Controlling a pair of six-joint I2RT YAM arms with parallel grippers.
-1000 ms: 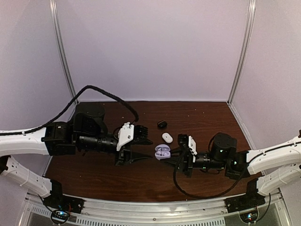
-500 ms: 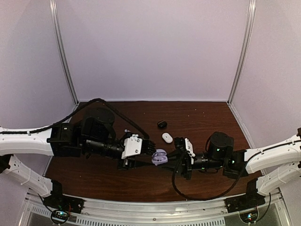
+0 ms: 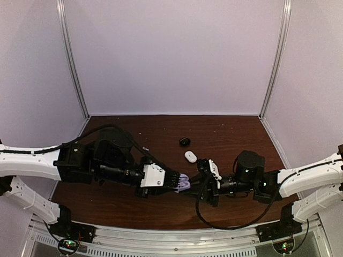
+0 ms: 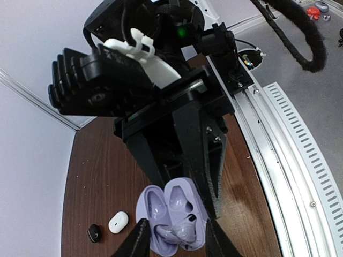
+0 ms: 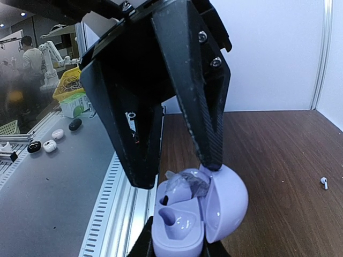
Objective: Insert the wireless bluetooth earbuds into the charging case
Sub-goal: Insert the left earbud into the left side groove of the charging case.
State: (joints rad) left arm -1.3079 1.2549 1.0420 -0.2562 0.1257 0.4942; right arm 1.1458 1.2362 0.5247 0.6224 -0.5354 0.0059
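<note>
We see the dark wooden table [image 3: 236, 134] under everything, and we place the rest by the lavender charging case [image 5: 228, 201] near its middle. The left arm [image 3: 80, 163] reaches the case from the left and the right arm [image 3: 300, 179] from the right, so the two wrists meet at it. The right gripper [image 5: 179, 238] is clamped tight on the base of the case, whose lid stands hinged open. The left gripper [image 4: 177, 225] meets the open case from the opposite side with its jaws a moderate way apart, one finger on either side of the wells. We cannot tell whether its pads touch anything. Toward the back wall, a white pebble-shaped case [image 3: 190, 156] lies near the lavender case, and a smaller black pebble [image 3: 185, 141] lies just past the white one. A lavender earbud [image 5: 185, 186] sits at the mouth of one well in the case, between the left fingers, with an empty well beside it. We cannot tell whether it is fully seated. A white stemmed earbud [image 5: 323, 182] lies on the wood well apart from the case, toward the back on the left arm's side.
</note>
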